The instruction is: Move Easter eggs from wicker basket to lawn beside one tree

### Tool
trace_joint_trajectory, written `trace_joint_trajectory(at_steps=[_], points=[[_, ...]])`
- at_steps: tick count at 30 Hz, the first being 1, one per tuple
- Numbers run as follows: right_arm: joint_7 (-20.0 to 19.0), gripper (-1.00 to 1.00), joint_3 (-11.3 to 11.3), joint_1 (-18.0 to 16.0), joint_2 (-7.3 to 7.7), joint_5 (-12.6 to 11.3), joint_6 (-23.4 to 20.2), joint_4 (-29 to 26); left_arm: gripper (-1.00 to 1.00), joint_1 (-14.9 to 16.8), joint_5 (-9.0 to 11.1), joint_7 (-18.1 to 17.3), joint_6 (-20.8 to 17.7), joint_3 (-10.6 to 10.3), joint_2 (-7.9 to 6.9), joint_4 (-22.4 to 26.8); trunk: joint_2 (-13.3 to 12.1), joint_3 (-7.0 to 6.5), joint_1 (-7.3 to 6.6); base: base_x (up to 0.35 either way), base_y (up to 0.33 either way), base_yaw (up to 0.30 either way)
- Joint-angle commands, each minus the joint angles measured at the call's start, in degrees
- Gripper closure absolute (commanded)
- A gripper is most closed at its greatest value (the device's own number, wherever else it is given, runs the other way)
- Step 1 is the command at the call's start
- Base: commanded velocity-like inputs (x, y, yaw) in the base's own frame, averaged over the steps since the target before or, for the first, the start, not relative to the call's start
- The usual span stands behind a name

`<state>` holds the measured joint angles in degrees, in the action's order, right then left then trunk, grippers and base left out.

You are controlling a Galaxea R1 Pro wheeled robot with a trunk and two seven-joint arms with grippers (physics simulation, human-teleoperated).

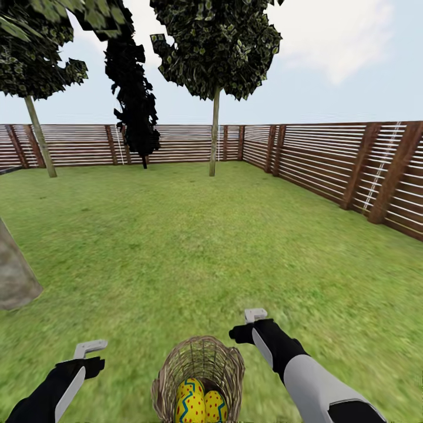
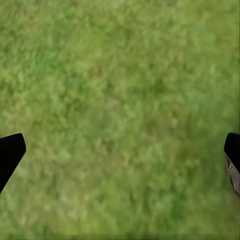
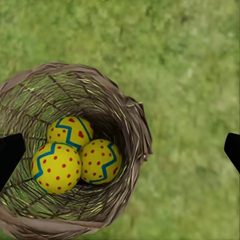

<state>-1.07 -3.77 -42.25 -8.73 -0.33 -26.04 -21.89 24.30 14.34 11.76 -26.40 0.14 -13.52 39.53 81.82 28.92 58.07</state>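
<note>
A fence point(image 1: 329, 158) was seen well beyond the basket point(image 1: 200, 367), with thin-trunked trees point(image 1: 214, 135) and a black tree point(image 1: 136, 106) before it; a thick grey trunk point(image 1: 14, 273) stood nearer the basket. Three eggs point(image 3: 75, 152) lay touching inside the basket, on the lawn point(image 1: 194, 235). The left tool point(image 1: 89, 348) and right tool point(image 1: 255, 315) were held wide on either side of the basket, over grass, holding nothing.

Three eggs point(image 3: 75, 152) sit in the basket point(image 1: 200, 367) on the near grass point(image 1: 194, 247). A fence point(image 1: 329, 161) runs far behind and on the right.
</note>
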Motion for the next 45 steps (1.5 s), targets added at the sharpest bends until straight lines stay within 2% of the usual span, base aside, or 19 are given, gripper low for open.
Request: trace_joint_trajectory(at_steps=[1,10,13,37,45], points=[[-0.1,-1.00,-0.3,0.0,0.03,0.0,-0.3,-0.1,-1.00,0.0,0.6,0.4,-0.2,-0.1,-0.01,0.1,0.5,0.34,0.22,0.000,0.000,0.000],[-0.1,-1.00,-0.3,0.0,0.05,0.0,0.0,-0.1,-1.00,0.0,0.6,0.6,-0.2,-0.1,0.04,-0.2,4.1,2.79,2.20,0.000,0.000,0.000],[-0.1,-1.00,-0.3,0.0,0.04,0.0,0.0,-0.1,-1.00,0.0,0.6,0.6,-0.2,-0.1,0.06,-0.2,4.1,3.05,2.20,0.000,0.000,0.000],[-0.1,-1.00,-0.4,0.0,-0.20,0.0,0.0,-0.1,-1.00,0.0,0.5,0.2,1.8,-0.1,-0.52,-0.3,4.1,3.32,2.20,0.012,-0.002,0.000],[-0.1,-1.00,-0.4,0.0,-0.29,0.0,0.0,-0.1,-1.00,0.0,0.5,0.2,1.9,-0.1,-0.54,-0.3,4.1,3.32,2.20,0.001,-0.021,0.168]])
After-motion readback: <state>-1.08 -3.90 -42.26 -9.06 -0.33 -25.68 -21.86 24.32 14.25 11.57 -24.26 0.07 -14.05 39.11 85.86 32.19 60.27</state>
